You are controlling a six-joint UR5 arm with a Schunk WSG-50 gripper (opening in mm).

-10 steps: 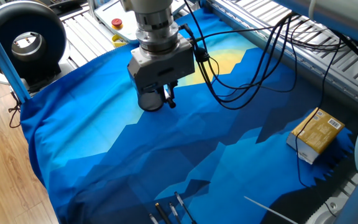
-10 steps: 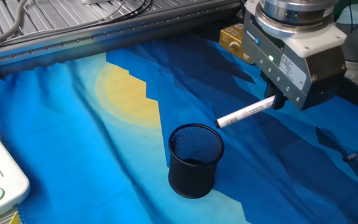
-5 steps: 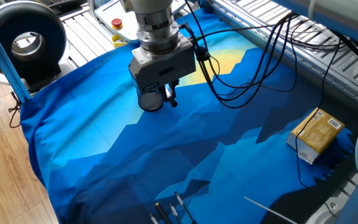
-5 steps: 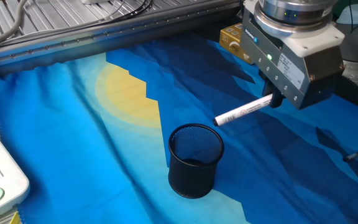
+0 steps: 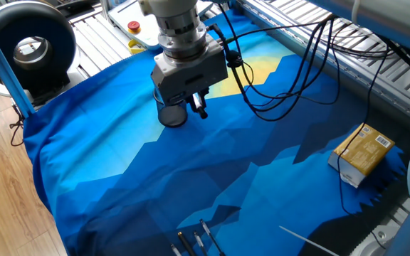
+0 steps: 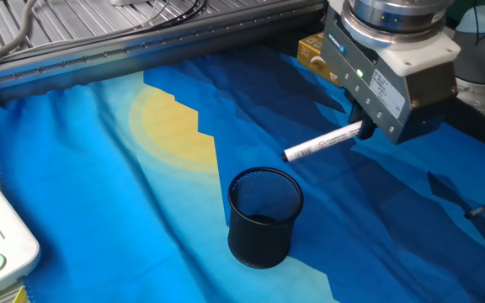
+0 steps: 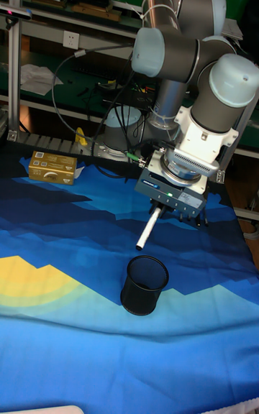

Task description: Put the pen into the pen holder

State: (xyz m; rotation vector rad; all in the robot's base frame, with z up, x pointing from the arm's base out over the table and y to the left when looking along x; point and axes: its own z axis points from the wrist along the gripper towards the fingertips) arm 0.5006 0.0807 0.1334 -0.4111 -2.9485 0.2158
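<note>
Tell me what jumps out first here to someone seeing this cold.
The gripper holds a white pen slanted in the air, its free end above and just short of the black mesh holder standing on the cloth, a blue mountain print with a yellow sun. A yellow box lies near the cloth's edge, and black cables trail off the arm.

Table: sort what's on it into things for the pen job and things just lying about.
For the job:
- pen, held by the gripper
- pen holder, empty, upright on the cloth

Lying about:
- yellow box
- dark pens at the cloth's edge
</note>
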